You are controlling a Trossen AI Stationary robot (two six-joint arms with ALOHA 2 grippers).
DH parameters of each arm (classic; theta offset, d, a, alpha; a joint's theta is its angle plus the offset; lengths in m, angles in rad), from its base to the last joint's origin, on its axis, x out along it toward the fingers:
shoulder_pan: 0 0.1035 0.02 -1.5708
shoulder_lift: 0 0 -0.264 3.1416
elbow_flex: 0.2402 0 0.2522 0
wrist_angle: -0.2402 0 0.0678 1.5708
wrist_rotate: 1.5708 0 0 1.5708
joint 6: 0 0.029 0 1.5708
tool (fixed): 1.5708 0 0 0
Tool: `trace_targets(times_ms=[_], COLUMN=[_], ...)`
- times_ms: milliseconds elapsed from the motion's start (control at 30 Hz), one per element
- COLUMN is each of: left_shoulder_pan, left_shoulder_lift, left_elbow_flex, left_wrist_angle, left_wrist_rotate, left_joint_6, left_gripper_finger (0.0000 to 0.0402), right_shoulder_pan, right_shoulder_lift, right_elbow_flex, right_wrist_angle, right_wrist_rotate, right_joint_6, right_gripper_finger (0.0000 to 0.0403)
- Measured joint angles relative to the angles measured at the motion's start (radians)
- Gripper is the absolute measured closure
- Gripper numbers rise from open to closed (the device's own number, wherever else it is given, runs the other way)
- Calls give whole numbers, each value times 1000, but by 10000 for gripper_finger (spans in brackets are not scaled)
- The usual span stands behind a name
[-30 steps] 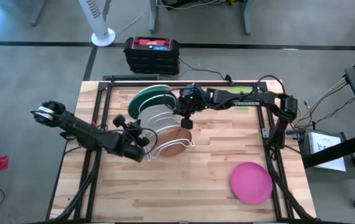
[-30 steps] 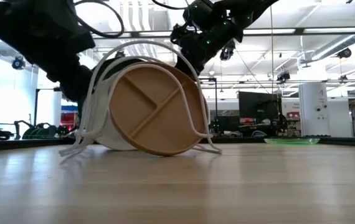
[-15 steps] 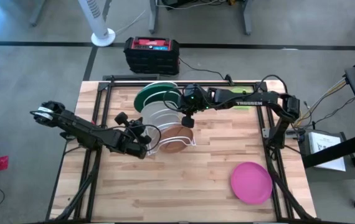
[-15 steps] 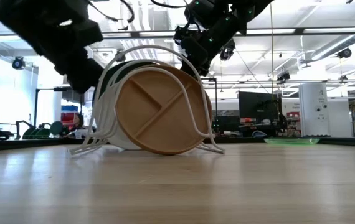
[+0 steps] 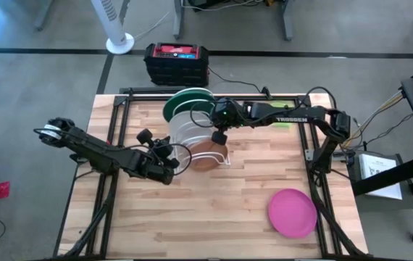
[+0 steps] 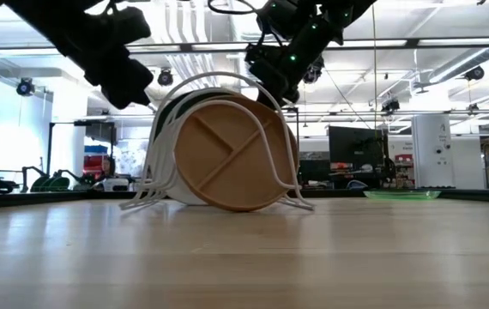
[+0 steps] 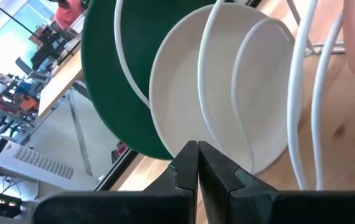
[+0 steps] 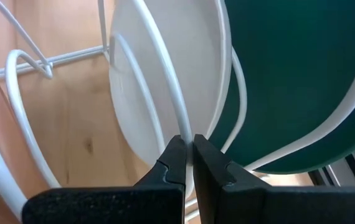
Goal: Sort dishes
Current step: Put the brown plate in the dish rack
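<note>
With both grippers (left point(image 7: 196, 163), right point(image 8: 187, 163)) shut, only the right at the rack wire point(image 8: 176, 109), the light, rigid, slippery white plate point(image 5: 183, 127) stands racked at table 12 o'clock; grasp its rim.

Plates – five seen: two green point(image 5: 185, 101), white point(image 5: 185, 129), brown point(image 5: 208, 154), pink point(image 5: 292, 212) – one rack point(image 5: 224, 154).

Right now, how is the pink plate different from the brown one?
The magenta pink plate lies flat on the bare table, near its right corner, away from both arms; the brown plate stands on edge in the white wire rack. The brown one has raised dividers; no divisions show on the pink one. Both are round.
</note>
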Motion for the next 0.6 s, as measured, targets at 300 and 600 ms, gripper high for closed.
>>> trace_targets(times_ms=[300,600], left_shoulder_pan=[0,0], left_shoulder_lift=[-7,-8], left_elbow_flex=[0,0], left_wrist_angle=[-1,-2], left_wrist_rotate=[-54,-60], left_joint_6=[-26,-26], left_gripper_finger=[401,401], right_shoulder_pan=[0,0], right_shoulder_lift=[0,-2], right_elbow_flex=[0,0], right_wrist_angle=[-8,-43], right_wrist_rotate=[6,82], right_joint_6=[66,169], right_gripper_finger=[403,403])
